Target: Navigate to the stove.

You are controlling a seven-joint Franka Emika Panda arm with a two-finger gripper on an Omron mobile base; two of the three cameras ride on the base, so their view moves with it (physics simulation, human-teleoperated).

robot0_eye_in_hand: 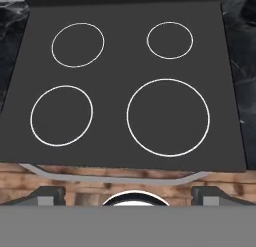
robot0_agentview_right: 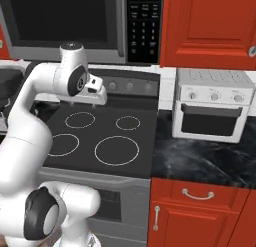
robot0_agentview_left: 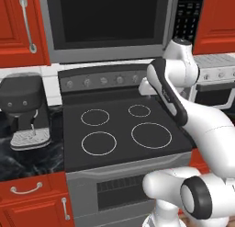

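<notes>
The stove [robot0_agentview_left: 120, 132] lies straight ahead, directly below the gripper [robot0_eye_in_hand: 129, 196]. Its fingers [robot0_eye_in_hand: 47, 195] stand apart, holding nothing.

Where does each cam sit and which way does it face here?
Left base view: behind the arm on its left, looking forward and down at the stove, with a coffee machine left of it; the white arm rises at lower right.
Right base view: behind on the right, same stove, with a toaster oven to its right; the arm rises at lower left.
Hand view: looks straight down on the glass top; the hand shows its two dark tips wide apart at the bottom.
Both base views share the stove and the microwave above it.
</notes>
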